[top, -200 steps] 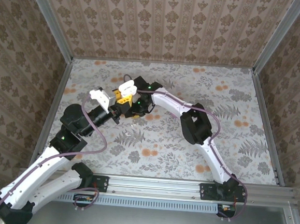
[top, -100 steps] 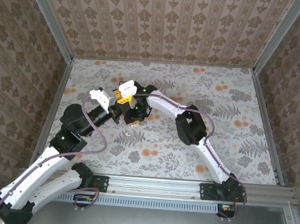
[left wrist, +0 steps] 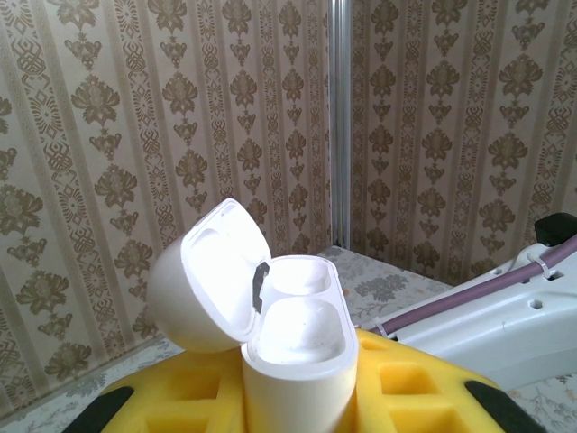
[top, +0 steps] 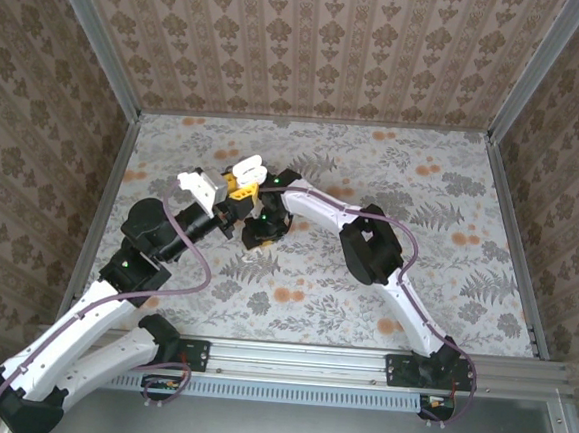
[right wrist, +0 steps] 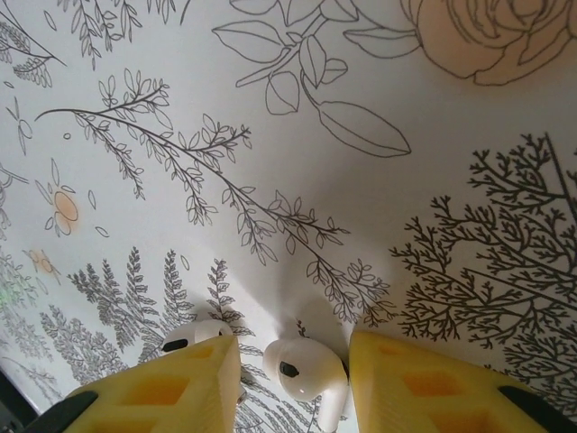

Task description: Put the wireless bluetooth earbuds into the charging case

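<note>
The white charging case (left wrist: 297,347) stands upright with its lid (left wrist: 206,280) swung open to the left and both wells bare. My left gripper (left wrist: 293,383) is shut on it, the yellow pads (left wrist: 410,383) pressing its sides. From above, the case (top: 245,166) sits over the left gripper (top: 238,181) at mid-table. My right gripper (right wrist: 293,347) hangs low over the cloth, open. One white earbud (right wrist: 305,370) lies between the yellow fingers (right wrist: 433,383), near the right one and apart from the left. Another earbud (right wrist: 191,334) pokes out behind the left finger. The right gripper (top: 258,242) points down just in front of the case.
A floral tablecloth (top: 417,247) covers the table. Patterned walls (top: 313,48) and metal corner posts (top: 95,36) enclose it at the back and sides. The right arm's white link (left wrist: 505,316) with its purple cable passes close to the right of the case.
The right gripper has come toward the near side and down to the cloth, over the earbuds. The left gripper with the case has barely shifted.
</note>
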`<state>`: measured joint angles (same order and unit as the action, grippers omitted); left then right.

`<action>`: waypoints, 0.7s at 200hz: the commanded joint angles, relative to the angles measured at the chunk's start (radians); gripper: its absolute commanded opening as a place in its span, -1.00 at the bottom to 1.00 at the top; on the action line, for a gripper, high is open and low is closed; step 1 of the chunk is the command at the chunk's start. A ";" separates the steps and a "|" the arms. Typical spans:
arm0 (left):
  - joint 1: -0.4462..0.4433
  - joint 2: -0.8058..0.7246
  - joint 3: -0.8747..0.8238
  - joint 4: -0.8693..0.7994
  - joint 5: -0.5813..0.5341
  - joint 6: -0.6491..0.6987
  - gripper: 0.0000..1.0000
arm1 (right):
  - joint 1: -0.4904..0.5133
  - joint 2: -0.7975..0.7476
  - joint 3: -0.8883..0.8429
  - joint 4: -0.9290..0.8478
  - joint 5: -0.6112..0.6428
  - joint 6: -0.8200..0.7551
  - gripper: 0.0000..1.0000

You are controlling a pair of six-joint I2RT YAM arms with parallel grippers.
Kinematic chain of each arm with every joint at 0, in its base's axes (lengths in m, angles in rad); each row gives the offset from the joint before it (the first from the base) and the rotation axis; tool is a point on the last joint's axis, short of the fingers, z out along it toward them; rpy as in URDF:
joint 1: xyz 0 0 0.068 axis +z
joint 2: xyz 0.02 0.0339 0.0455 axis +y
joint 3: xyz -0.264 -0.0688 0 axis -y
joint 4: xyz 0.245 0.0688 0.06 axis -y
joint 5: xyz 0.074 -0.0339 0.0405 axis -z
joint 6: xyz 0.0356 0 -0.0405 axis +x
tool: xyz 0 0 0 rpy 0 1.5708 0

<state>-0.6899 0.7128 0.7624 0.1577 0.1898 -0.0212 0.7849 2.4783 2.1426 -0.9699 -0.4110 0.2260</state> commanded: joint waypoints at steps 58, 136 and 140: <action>0.007 -0.001 0.031 0.035 0.014 0.005 -0.49 | 0.056 0.040 0.081 -0.155 0.180 -0.073 -0.20; 0.006 0.002 0.034 0.036 0.015 0.003 -0.49 | 0.066 0.058 0.098 -0.128 0.211 -0.019 -0.13; 0.007 0.002 0.034 0.037 0.015 0.003 -0.48 | 0.065 0.060 0.101 -0.125 0.212 -0.010 -0.13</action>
<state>-0.6899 0.7143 0.7624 0.1612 0.1902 -0.0212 0.8486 2.4943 2.2108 -1.0744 -0.2474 0.1680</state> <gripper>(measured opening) 0.259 0.435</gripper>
